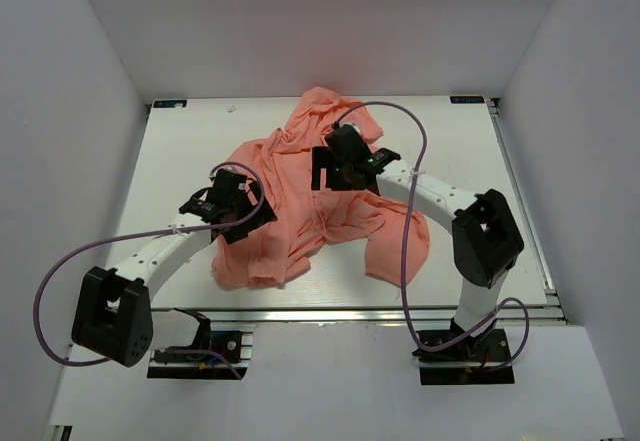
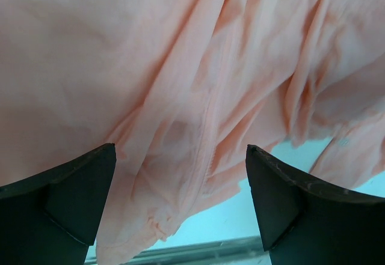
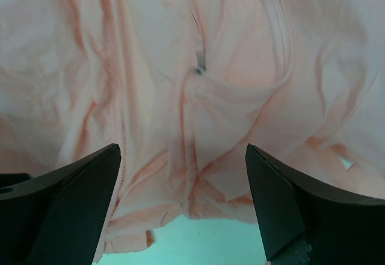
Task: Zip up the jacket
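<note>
Left tool point(image 2: 180, 178) has its jaws wide apart with nothing clamped, pointing down at the jacket point(image 1: 300, 211) near its left hem. The wrist view shows a zipper track point(image 2: 203, 127) running between the fingers and bare worktop point(image 1: 180, 151) just past the hem edge. Right tool point(image 3: 183, 181) is also spread apart, gripping nothing, over the jacket's upper middle. A small metal zipper pull point(image 3: 200, 68) sits ahead of it, roughly centred between the fingers, with a line of zipper teeth point(image 3: 123, 127) off to the left. The jacket lies crumpled and wrinkly mid-worktop between both arms, one end reaching toward the far edge. Cannot tell whether either tool touches the fabric.
</note>
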`<action>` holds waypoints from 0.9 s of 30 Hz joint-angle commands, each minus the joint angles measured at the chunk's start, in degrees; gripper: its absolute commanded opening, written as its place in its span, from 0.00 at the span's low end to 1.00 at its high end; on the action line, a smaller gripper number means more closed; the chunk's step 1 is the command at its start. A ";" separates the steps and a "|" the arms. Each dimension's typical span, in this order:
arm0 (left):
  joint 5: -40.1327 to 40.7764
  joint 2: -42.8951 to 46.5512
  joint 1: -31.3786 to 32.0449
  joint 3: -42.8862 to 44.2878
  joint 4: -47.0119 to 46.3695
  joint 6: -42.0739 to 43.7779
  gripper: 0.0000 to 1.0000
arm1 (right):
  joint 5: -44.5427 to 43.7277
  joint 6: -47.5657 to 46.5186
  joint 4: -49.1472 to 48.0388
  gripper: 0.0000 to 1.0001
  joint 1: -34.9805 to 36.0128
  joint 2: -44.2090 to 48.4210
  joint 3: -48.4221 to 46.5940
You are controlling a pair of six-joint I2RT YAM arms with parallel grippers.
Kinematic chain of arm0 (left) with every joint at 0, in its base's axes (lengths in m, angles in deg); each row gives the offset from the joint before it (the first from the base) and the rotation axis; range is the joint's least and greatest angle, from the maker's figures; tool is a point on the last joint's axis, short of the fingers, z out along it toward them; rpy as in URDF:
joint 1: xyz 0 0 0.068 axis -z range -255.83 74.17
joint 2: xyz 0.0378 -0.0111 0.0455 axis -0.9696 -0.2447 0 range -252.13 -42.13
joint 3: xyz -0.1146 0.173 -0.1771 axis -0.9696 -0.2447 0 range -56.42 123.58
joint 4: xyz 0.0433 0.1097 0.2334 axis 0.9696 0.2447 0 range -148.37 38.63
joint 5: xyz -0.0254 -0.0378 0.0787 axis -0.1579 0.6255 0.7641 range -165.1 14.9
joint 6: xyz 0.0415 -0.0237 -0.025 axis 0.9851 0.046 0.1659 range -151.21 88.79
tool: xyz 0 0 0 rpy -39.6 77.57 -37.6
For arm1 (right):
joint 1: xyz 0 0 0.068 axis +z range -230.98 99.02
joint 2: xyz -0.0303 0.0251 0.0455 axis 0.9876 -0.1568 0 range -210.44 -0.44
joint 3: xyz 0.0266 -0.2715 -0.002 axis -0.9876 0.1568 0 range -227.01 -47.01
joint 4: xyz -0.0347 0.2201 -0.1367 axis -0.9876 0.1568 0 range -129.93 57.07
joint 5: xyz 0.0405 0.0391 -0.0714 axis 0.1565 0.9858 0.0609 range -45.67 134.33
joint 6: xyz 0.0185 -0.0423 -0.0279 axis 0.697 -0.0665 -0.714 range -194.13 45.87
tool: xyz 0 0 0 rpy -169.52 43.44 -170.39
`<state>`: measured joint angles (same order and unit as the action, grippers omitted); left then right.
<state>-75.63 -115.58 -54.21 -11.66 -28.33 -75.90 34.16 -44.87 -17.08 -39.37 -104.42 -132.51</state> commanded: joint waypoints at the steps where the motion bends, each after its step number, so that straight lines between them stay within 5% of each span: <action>1: 7.47 4.01 0.17 3.23 1.69 -3.39 0.98 | -3.62 8.53 -0.42 0.89 -0.21 -1.57 3.57; 6: 9.41 7.18 0.26 2.36 1.42 -3.83 0.98 | -7.30 11.52 -6.41 0.85 -0.12 -5.51 3.50; 11: 8.09 9.46 0.26 0.78 1.60 -4.27 0.98 | -12.15 10.21 -6.07 0.67 -0.38 -11.85 -2.21; 15: 9.06 10.61 0.26 -0.45 1.77 -4.27 0.98 | -14.34 7.93 -6.33 0.35 -0.56 -14.31 -4.50; 16: 9.23 10.43 0.26 -0.46 2.04 -4.36 0.98 | -14.17 7.31 -6.07 0.09 -0.65 -14.32 -4.85; 17: 9.15 10.43 0.17 -0.46 2.12 -4.36 0.98 | -13.82 6.52 -5.89 0.00 -0.65 -13.79 -5.38; 27: 8.36 10.43 0.26 -0.89 1.77 -2.25 0.98 | 12.17 -20.10 -0.18 0.00 -0.82 0.95 1.98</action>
<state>-67.77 -106.73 -54.23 -12.04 -26.62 -79.37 35.12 -53.49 -20.14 -40.16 -111.30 -132.99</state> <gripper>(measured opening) 0.982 0.012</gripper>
